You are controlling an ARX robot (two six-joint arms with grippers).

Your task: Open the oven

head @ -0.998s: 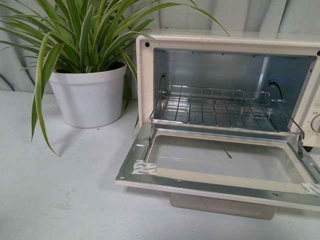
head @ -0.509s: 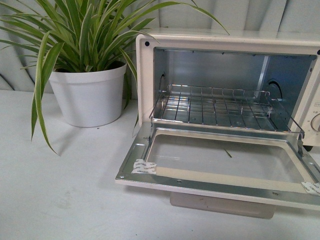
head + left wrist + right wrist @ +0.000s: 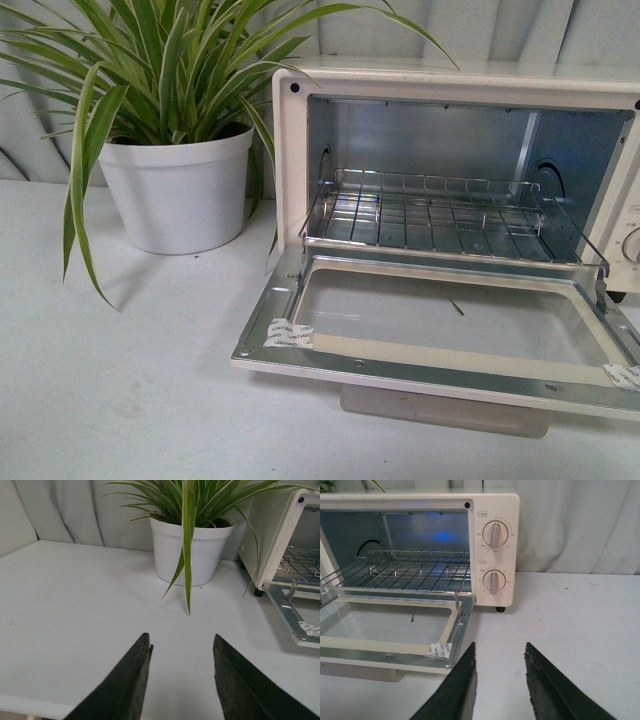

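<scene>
1. The oven [image 3: 290, 140] sits beside the potted plant [image 3: 180, 190], its door [image 3: 440, 330] lying flat, rack [image 3: 430, 215] exposed; I judge it opened.
2. My left gripper [image 3: 181, 675] and right gripper [image 3: 500, 680] gape empty, clear of the door.

L end effector [image 3: 181, 672] agape, R end effector [image 3: 500, 680] agape
</scene>
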